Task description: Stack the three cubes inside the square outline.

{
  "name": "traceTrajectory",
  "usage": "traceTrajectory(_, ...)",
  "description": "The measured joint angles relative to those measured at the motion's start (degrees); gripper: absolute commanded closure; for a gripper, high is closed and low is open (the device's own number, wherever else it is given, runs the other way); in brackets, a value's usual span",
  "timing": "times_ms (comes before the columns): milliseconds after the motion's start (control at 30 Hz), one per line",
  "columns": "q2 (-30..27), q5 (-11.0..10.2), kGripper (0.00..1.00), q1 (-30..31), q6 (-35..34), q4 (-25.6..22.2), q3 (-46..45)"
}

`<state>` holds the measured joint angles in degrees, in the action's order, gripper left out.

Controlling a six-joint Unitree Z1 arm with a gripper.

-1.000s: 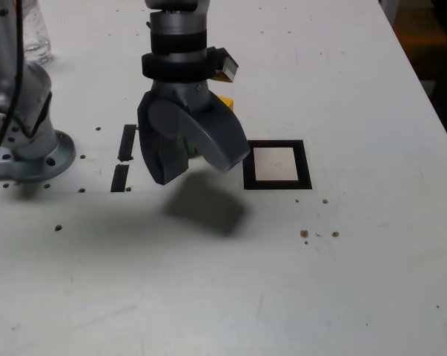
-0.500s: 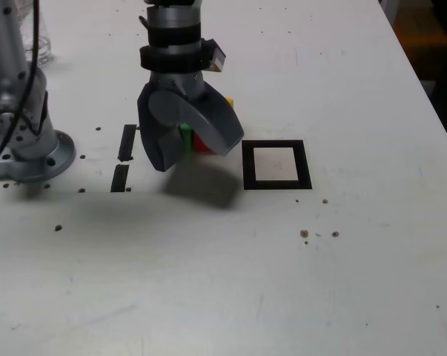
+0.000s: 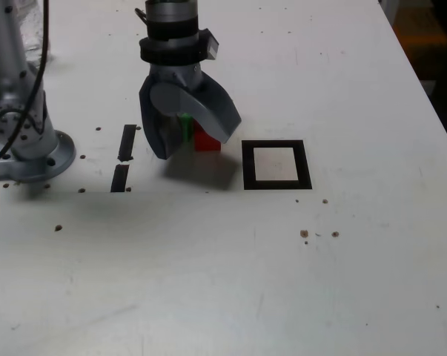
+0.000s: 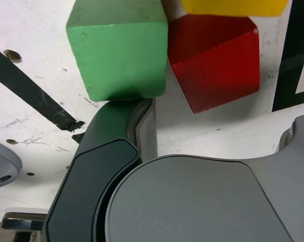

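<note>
Exterior view: the tool (spread wide, grasping nothing) hangs over the green cube, perhaps touching it.

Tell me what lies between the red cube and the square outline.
Only bare white table separates the red cube from the square outline, seen in the exterior view.

The pincer has dropped lower and swung back toward the red cube and green cube, jaws still gaping, and its shadow has pulled in tight beside the square outline.
</note>
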<state>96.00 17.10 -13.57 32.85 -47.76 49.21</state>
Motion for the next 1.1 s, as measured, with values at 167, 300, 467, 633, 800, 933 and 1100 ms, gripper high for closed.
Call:
traceTrajectory(167, 0.16, -1.58, 0.04, -2.79, 1.44, -0.27, 0.49)
traceTrajectory(300, 0.43, -1.98, 0.04, -3.42, 1.7, -0.26, 0.88)
traceTrajectory(467, 1.35, -1.92, 0.04, -2.36, 1.7, 0.52, 1.95)
traceTrajectory(633, 2.07, -5.63, 0.04, -1.18, -0.76, -0.71, 3.82)
traceTrajectory(800, 2.13, -13.37, 0.04, 0.8, -7.37, -7.22, 7.09)
traceTrajectory(933, 2.3, -16.58, 0.04, 2.05, -10.32, -10.73, 8.21)
traceTrajectory(1100, 2.76, -17.13, 0.05, 5.02, -12.04, -11.46, 8.95)
